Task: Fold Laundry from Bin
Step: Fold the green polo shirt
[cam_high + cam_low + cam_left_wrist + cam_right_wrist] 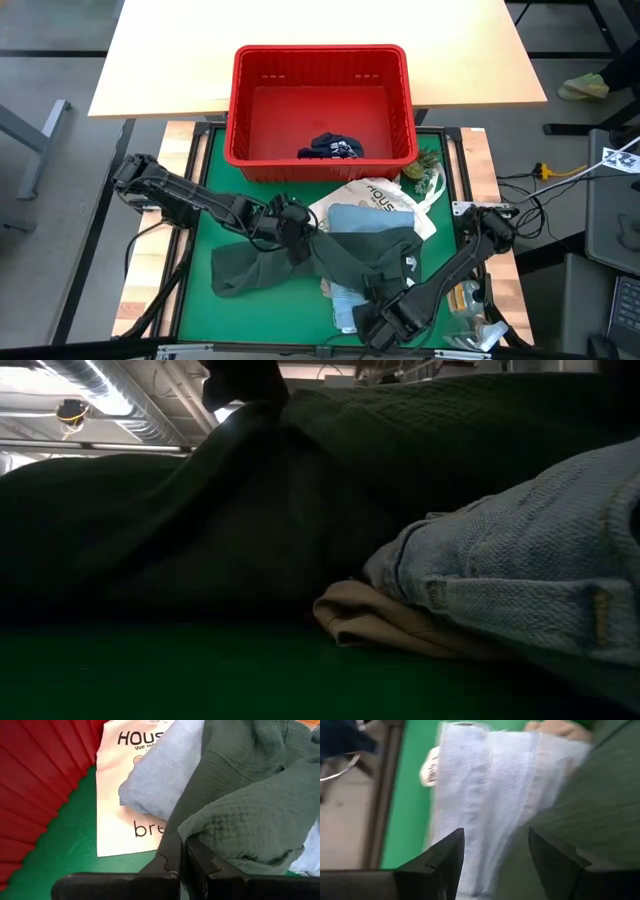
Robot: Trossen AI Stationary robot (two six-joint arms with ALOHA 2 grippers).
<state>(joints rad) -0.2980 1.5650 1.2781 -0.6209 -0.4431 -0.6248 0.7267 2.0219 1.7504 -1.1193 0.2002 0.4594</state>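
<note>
Green mat (200, 250), olive garment (300, 262), red bin (320, 110)

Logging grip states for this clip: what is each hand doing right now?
Left hand: closed, pinching the green garment.
Right hand: open, holding nothing, over the blue trousers.

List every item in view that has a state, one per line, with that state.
bin: upright, holds only the navy shorts.
olive-green garment: crumpled on the mat, one edge pinched by the left gripper.
light blue trousers: folded, partly under the olive garment.
tote bag: flat under the pile.
right gripper: jaws open over the blue trousers.
</note>
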